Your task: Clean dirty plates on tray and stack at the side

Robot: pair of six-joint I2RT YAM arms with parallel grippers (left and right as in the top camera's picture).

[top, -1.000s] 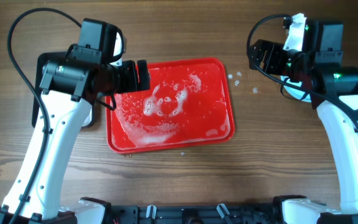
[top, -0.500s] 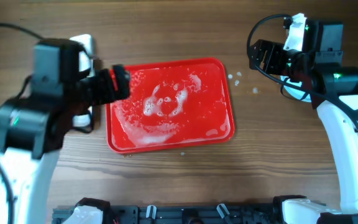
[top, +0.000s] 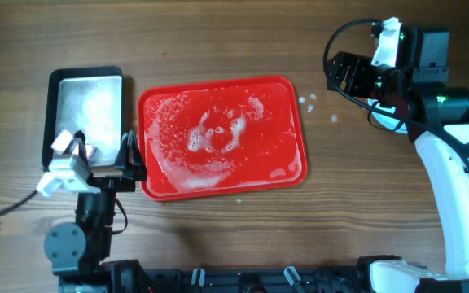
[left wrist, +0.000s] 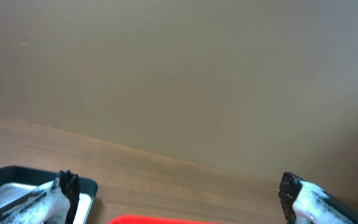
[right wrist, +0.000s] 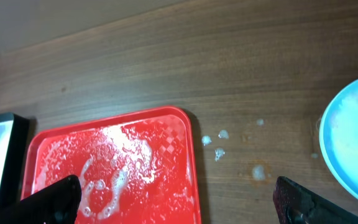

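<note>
The red tray [top: 295, 130] lies at the table's middle, wet with white suds and with no plate on it. It also shows in the right wrist view [right wrist: 55, 149], and its edge shows in the left wrist view [left wrist: 166, 220]. A pale blue plate [right wrist: 353, 137] lies on the wood right of the tray. In the overhead view only a sliver of the plate [top: 383, 124] shows under the right arm, so I cannot tell whether it is a stack. My right gripper [top: 344, 75] [right wrist: 179, 202] is open and empty, above the wood between tray and plate. My left gripper [top: 100, 150] [left wrist: 178, 193] is open and empty at the front left.
A black-rimmed silver pan [top: 88, 106] sits left of the tray and also shows in the left wrist view [left wrist: 11, 186]. Suds drops [top: 304, 101] and an orange smear [right wrist: 258, 172] lie on the wood between tray and plate.
My left arm has pulled back from over the tray's left edge to the table's front left, uncovering the silver pan. The right arm has not moved.
</note>
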